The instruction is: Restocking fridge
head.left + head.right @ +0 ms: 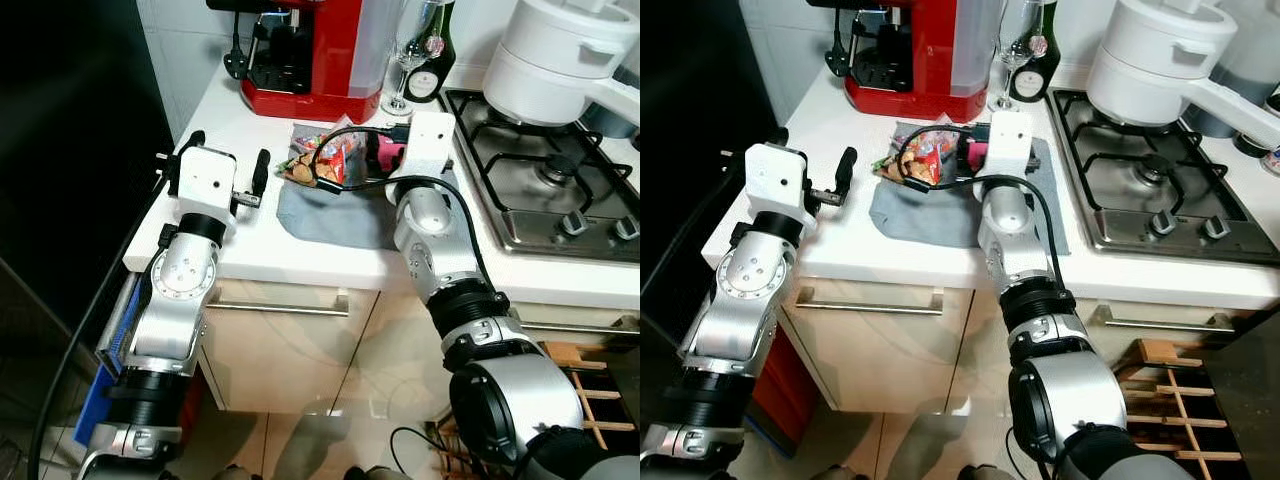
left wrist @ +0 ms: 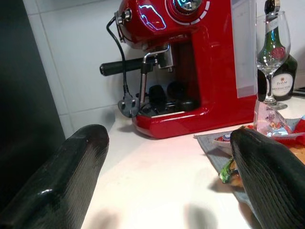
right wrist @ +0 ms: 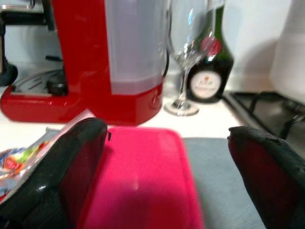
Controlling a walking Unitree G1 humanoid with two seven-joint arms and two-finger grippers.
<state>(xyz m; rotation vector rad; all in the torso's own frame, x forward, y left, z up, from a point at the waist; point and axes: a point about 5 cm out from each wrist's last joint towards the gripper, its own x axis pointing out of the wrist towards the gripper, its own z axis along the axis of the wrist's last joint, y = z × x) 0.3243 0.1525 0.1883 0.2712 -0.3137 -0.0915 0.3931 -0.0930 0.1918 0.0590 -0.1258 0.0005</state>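
While the pink box (image 3: pixel 143 176) lies flat on the grey cloth (image 1: pixel 930 225), the right gripper (image 3: pixel 162 167) sits right over it with its fingers spread apart.

Seen along the right wrist, the box runs lengthwise straight ahead between the two black fingers (image 3: pixel 71 171), its far end pointing toward the wine glass (image 3: pixel 183 57) and the red coffee machine (image 1: pixel 320 60) at the back of the counter; judging by that, the claw is already lined up with the long axis and only needs to drop and close across the narrow width. A snack packet (image 1: pixel 325 160) lies just beside the box on the robot's left. The left gripper (image 2: pixel 167 191), also spread open, hovers over bare counter near the edge, well apart from the box, so the right arm is clearly the nearer one.
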